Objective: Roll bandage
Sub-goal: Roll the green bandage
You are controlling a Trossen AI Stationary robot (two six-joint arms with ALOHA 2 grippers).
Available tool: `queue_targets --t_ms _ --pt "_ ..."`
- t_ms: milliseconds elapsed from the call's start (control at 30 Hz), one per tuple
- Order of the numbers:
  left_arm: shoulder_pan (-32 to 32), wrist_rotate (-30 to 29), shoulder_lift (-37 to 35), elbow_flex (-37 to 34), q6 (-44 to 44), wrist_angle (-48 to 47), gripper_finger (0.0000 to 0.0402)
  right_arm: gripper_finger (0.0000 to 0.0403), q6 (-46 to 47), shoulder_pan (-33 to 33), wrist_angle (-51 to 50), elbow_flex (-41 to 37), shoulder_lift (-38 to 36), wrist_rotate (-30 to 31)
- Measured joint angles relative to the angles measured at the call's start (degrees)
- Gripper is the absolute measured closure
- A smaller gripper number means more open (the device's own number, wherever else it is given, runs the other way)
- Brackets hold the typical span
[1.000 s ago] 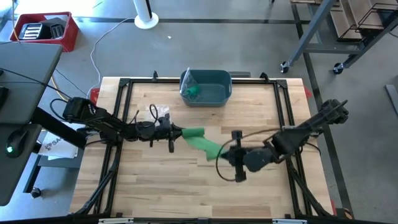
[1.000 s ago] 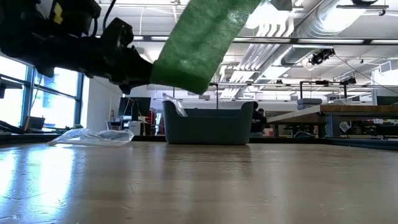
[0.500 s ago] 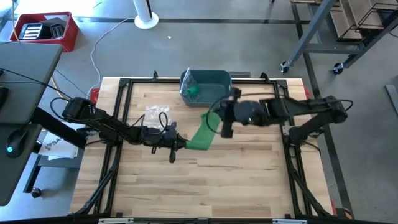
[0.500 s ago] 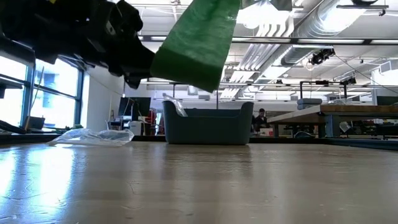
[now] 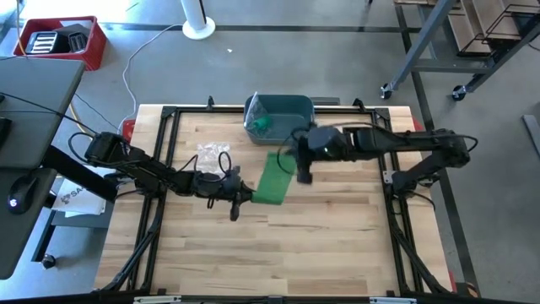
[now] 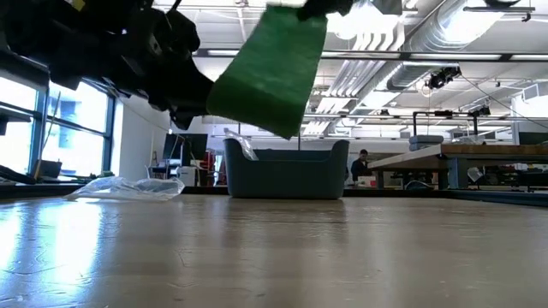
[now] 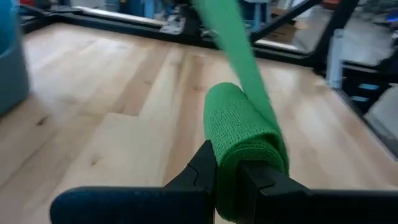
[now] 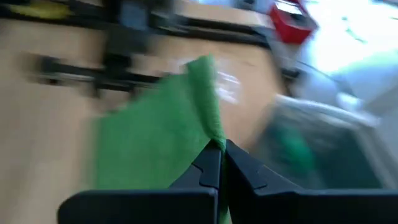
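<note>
A green bandage (image 5: 272, 179) hangs above the table's middle, stretched between my two grippers. Its rolled end (image 7: 239, 124) sits in my left gripper (image 5: 246, 196), which reaches in level from the table's left and is shut on it. The flat strip (image 6: 270, 68) rises from the roll toward the far side. There my right gripper (image 5: 289, 159) is shut on its free end, just in front of the bin. No part of the bandage touches the wood. My left gripper (image 7: 227, 155) pinches the bandage's rolled end (image 7: 231, 163) between its two fingers, coming level from the table's left. The roll is lifted clear, and the strip leaves it upward. My right gripper (image 8: 219, 149) pinches the strip's free end (image 8: 212, 138) between its shut fingers, slanting down from the table's right. The strip spreads flat below them toward the roll.
A blue-grey bin (image 5: 297, 127) with a green thing inside (image 5: 263, 125) stands at the far middle. A clear plastic wrapper (image 5: 213, 154) lies to the left of the strip. Black frame rails (image 5: 164, 143) run along the table's sides.
My right gripper has swung from the table's right middle toward the far edge and the bin, rising a little, carrying the strip's free end with it. The strip, which ran rightward from the roll, now runs toward the far side. My left gripper has shifted slightly toward the near edge, still holding the roll.
</note>
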Motion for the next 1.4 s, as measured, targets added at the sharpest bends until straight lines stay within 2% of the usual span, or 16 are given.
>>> queue_targets --t_ms 133,267,367,467,533,600,767,833,1033,1167,1233,1400 --pt "1.56 -4.63 0.01 -0.01 -1.12 -0.59 0.0386 0.0403 -0.83 5.19 0.39 -0.01 -0.09 -10.1" --pt "4.07 -7.91 0.01 -0.01 -2.16 -0.61 0.0386 0.0403 -1.41 13.48 0.29 -0.02 -0.07 -20.12" --pt "6.5 -8.08 0.01 -0.01 -3.39 -0.49 0.0386 0.0403 0.99 20.13 0.44 -0.04 -0.07 -24.83" --pt "8.1 -7.19 0.01 -0.01 -2.75 0.25 0.0386 0.0403 2.1 25.59 3.45 -0.04 -0.07 -26.23" --pt "8.57 -6.18 0.01 -0.01 -2.1 1.96 0.0386 0.0403 1.09 28.06 6.81 -0.04 -0.04 -24.04" --pt "8.74 -5.56 0.01 0.01 -2.1 2.92 0.0386 0.0403 -1.72 29.62 10.36 -0.04 -0.04 -19.36" --pt "7.91 -0.14 0.01 0.01 -3.09 2.86 0.0386 0.0403 -6.34 28.98 13.89 0.17 -0.49 -1.9" --pt "6.68 1.3 0.13 -0.01 -3.41 2.72 0.0386 0.0403 -7.63 27.66 14.23 1.48 -0.81 3.24" --pt "2.21 2.72 1.44 -0.01 -2.38 2.74 0.0386 0.0403 -8.86 22.43 13.26 5.22 -1.0 11.28" --pt "0.13 1.9 2.2 -0.01 -2.37 2.63 0.0386 0.0403 -6.38 18.33 9.61 6.6 -0.98 11.47" --pt "-0.32 -0.05 2.26 -0.01 -2.67 2.6 0.0386 0.0403 -5.48 16.95 7.88 6.71 -0.98 7.48" --pt "1.06 -3.47 2.17 -0.07 -2.77 3.08 0.0386 0.0403 -3.58 17.49 2.25 6.71 -0.79 -13.93"
